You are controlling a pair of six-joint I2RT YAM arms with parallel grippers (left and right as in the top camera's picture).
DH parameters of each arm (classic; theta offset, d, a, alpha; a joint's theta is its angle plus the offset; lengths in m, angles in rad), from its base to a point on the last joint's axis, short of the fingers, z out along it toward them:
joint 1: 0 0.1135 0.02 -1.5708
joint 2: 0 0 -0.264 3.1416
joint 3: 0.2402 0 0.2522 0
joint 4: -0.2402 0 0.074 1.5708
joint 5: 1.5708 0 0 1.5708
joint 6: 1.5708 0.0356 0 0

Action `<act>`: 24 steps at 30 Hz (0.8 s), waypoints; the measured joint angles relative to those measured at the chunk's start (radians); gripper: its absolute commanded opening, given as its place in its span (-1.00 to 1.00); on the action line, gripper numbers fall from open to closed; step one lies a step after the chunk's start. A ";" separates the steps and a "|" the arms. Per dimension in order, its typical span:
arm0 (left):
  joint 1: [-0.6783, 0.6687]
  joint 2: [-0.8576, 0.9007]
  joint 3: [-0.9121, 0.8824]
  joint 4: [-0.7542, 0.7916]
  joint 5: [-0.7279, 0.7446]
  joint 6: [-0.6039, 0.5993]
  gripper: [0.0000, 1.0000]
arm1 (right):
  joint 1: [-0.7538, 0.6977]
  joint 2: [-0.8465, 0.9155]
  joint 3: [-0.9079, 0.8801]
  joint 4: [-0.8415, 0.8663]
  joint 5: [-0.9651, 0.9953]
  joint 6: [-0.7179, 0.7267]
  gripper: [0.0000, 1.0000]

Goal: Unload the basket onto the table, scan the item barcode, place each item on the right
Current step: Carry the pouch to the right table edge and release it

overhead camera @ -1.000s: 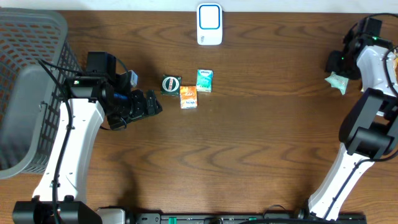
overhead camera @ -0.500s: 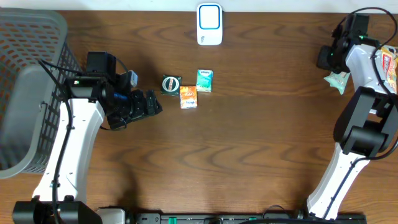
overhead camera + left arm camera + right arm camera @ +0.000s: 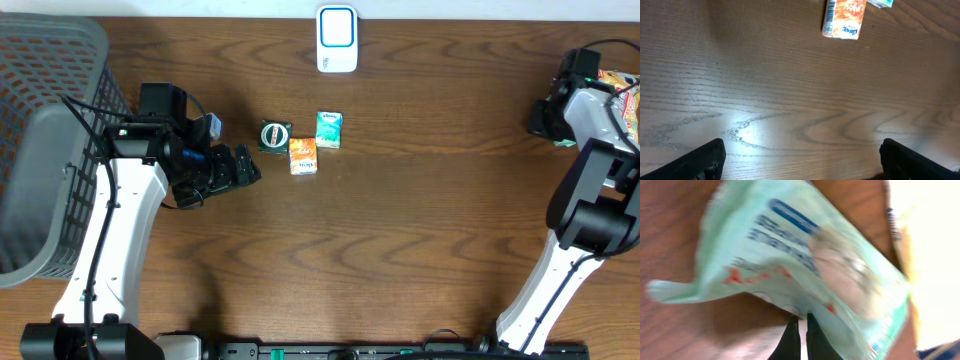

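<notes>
Picking up seemed in hand — the right pincer was shut at the edge of the green packet, the left pincer spread wide. Next, the packet should be carried to the white scanner.

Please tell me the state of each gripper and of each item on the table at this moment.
left gripper: open, holding nothing.
right gripper: shut, tips at the packet's edge; hold unclear.
pale green packet: crumpled, against the right gripper.
orange carton: lying flat, untouched.
green tissue pack: lying flat, untouched.
square dark green pack: lying flat, untouched.
</notes>
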 measured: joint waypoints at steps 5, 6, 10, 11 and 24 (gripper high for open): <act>0.000 0.000 0.000 0.000 0.000 0.000 0.96 | -0.009 -0.008 0.018 0.003 0.007 0.025 -0.95; 0.000 0.000 0.000 0.000 0.000 0.000 0.95 | -0.008 -0.016 0.018 0.006 -0.001 0.029 -0.94; 0.000 0.000 0.000 0.000 0.000 0.000 0.96 | 0.003 -0.064 0.019 0.033 -0.072 0.039 -0.80; 0.000 0.000 0.000 0.000 0.000 0.000 0.96 | 0.009 -0.078 0.019 0.040 -0.091 0.040 -0.78; 0.000 0.000 0.000 0.000 0.000 0.000 0.95 | 0.055 -0.058 0.034 0.066 -0.157 0.040 -0.84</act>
